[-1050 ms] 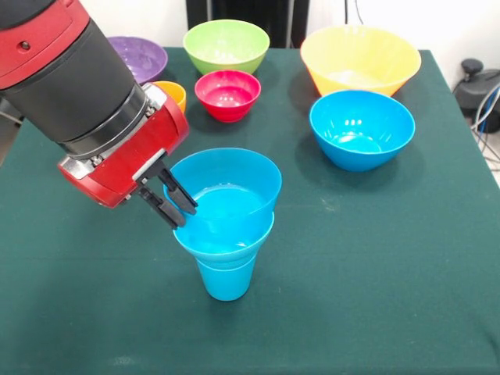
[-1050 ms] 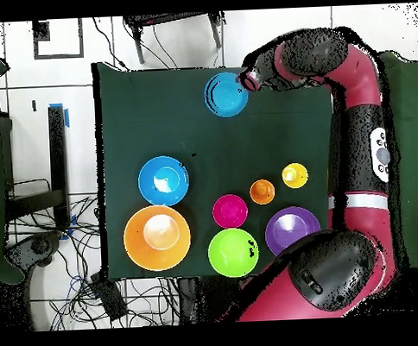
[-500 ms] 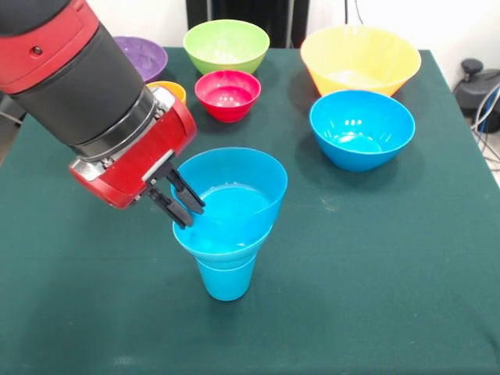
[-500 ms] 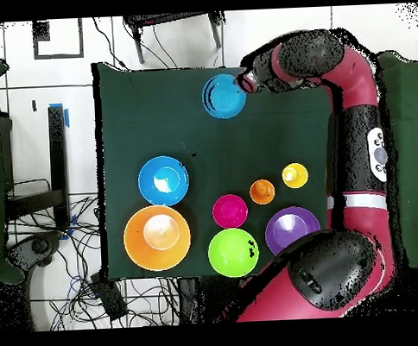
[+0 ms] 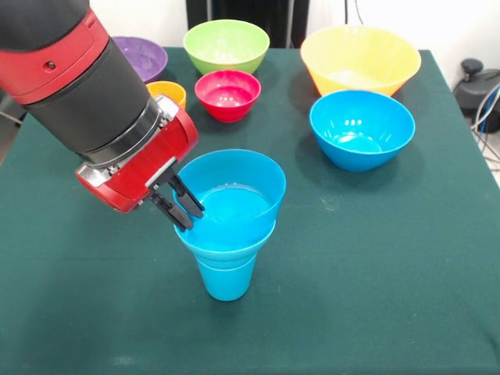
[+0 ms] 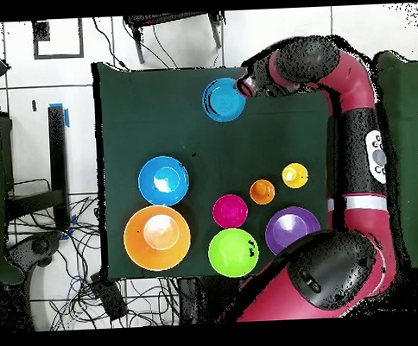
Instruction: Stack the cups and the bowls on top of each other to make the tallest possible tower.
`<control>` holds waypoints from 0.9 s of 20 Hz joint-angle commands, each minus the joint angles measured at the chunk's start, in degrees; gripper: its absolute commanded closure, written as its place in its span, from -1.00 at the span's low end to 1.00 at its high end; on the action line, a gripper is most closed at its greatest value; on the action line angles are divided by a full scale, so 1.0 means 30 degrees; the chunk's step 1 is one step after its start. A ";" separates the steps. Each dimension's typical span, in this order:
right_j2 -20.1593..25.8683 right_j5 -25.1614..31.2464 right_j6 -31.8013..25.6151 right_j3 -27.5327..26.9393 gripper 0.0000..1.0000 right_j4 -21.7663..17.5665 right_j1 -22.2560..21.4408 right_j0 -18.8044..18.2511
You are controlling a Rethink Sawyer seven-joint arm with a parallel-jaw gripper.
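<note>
The arm slants down from the left; its gripper (image 5: 182,208) has jaws clamped on the top blue bowl's (image 5: 234,195) rim; that bowl nests in another atop the blue cup (image 5: 226,279), mid-surface.

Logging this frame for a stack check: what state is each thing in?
Claw: shut on the top blue bowl's rim.
Top blue bowl: nested in the bowl below.
Lower blue bowl: seated in blue cup.
Blue cup: upright on the table.
Yellow-orange bowl: loose, upright, empty.
</note>
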 commanded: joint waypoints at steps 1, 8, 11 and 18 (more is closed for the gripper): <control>-0.1369 -0.0986 0.3245 0.0890 1.00 0.0305 -0.0095 0.0821; -0.1452 -0.0863 0.2976 0.0492 1.00 0.0342 0.0043 0.0933; -0.1479 -0.0833 0.2866 0.0484 1.00 0.0396 0.0027 0.0935; -0.1530 -0.0980 0.2869 0.0591 1.00 0.0489 -0.0012 0.0951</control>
